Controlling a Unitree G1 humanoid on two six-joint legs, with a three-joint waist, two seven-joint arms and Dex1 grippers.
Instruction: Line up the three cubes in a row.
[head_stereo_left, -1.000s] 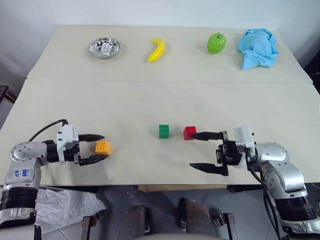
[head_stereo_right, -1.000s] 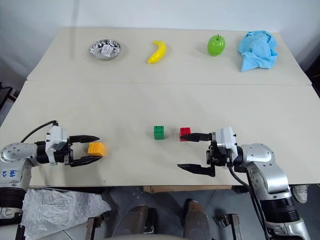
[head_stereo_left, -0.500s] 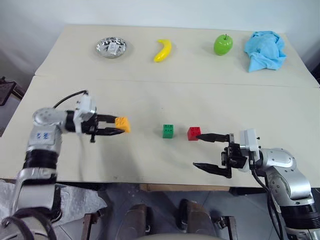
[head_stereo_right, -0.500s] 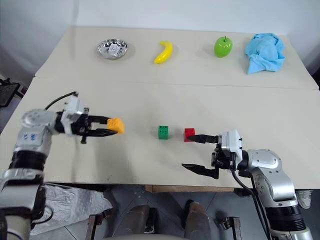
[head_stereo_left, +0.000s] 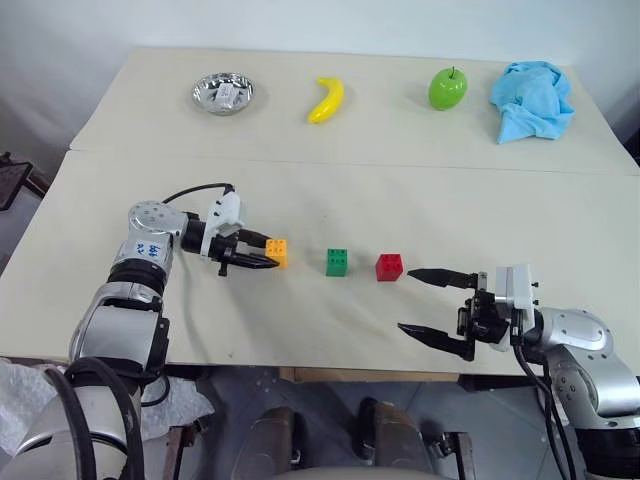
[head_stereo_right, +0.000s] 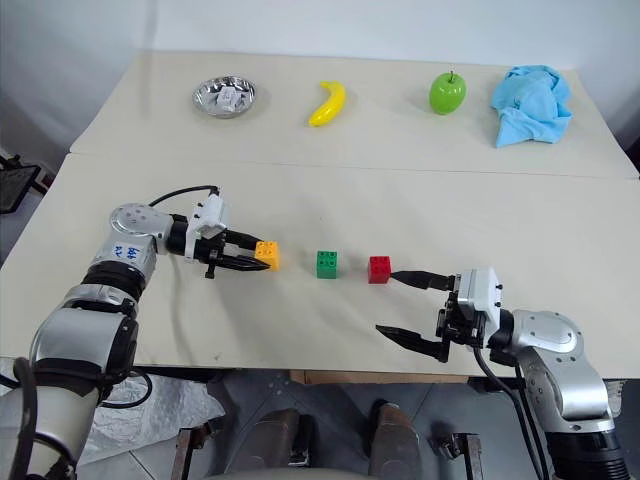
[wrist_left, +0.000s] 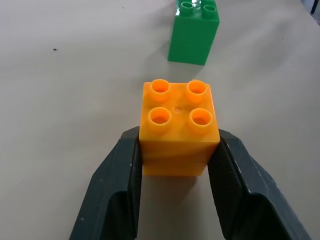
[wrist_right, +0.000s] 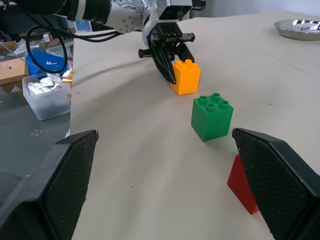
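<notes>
Placing the orange-yellow cube (head_stereo_left: 277, 252) beside the green cube (head_stereo_left: 337, 262) and red cube (head_stereo_left: 389, 267), mid-table toward its near edge, the left gripper (head_stereo_left: 262, 256) clamps it; next, release. Right gripper (head_stereo_left: 427, 305) stands wide apart.

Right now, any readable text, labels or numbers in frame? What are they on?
Blue markings on the left arm's forearm sticker: too small to read.
White item with dark print in the metal dish: too small to read.
Orange-yellow cube, green cube, red cube: no text, plain studs.
Nothing else carries writing.
</notes>
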